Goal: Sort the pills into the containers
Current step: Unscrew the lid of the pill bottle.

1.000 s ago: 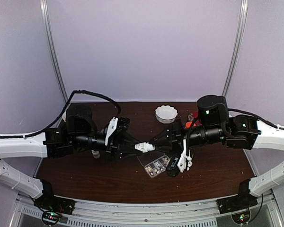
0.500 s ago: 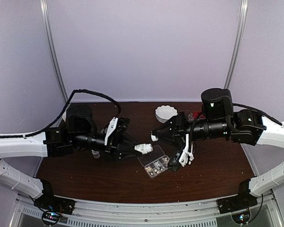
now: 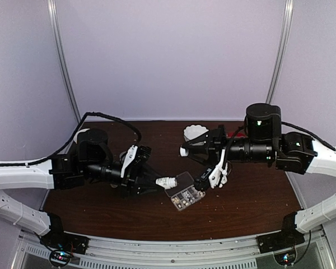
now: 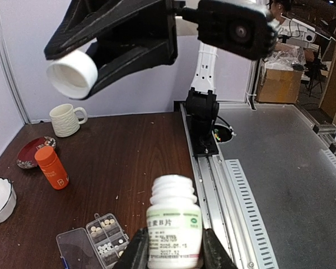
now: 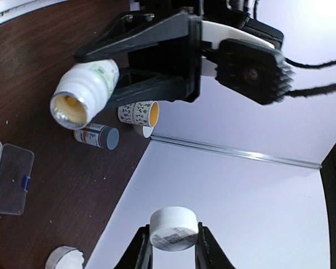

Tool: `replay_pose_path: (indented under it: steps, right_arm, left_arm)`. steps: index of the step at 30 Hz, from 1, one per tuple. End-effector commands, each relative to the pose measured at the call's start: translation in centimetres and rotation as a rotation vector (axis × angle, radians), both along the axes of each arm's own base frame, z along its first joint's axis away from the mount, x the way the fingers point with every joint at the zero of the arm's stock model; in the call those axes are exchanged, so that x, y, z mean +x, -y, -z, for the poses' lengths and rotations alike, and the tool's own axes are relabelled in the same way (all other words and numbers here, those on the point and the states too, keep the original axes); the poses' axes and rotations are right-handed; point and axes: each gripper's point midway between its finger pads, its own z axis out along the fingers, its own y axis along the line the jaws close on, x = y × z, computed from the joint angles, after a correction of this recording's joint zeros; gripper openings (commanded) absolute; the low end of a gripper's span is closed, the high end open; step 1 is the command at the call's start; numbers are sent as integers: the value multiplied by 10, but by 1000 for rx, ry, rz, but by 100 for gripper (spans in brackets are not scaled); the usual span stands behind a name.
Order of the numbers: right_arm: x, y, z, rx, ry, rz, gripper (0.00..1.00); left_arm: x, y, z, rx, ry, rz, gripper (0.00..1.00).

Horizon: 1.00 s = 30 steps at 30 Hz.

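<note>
Reading the label on the white bottle (image 4: 173,224) in my left gripper (image 4: 173,252), I make out Chinese characters and two date lines, one starting 2025.01 and one reading 2027.12. My left fingers are closed partway, pinching that one bottle by its body, its mouth uncovered. My right gripper (image 5: 172,246) is likewise narrowed onto the one white cap (image 5: 173,227).

One organizer box (image 3: 185,193) lies with its lid open on the table (image 3: 101,213), at 4 o'clock from the bottle. Pills (image 4: 105,224) sit in several compartments, too small to count. One white bowl (image 3: 196,133) stands at 12 o'clock from the box.

A second ago both grippers met at the bottle. Now the cap has moved off to 1 o'clock and the bottle has sunk nearer the box.
</note>
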Motion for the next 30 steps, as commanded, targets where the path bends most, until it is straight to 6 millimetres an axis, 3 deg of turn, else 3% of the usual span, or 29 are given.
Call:
replay_pose_path:
  steps: [1, 5, 10, 14, 18, 30]
  right_arm:
    - [2, 12, -28, 293, -305, 120, 0]
    - [5, 27, -35, 520, -603, 205, 0]
    - [35, 55, -33, 803, -940, 463, 0]
    - [44, 63, -2, 814, -1119, 640, 0]
    - [39, 61, 30, 780, -1248, 691, 0]
    - [32, 75, 72, 840, -1439, 761, 0]
  left_arm:
    - [7, -2, -11, -70, 48, -45, 0]
    - [22, 1, -5, -71, 42, -125, 0]
    - [33, 5, 7, -106, 8, -193, 0]
    - [43, 13, 35, -62, -7, -238, 0]
    - [50, 23, 56, -54, -30, -259, 0]
    - [71, 42, 105, -81, -65, -341, 0]
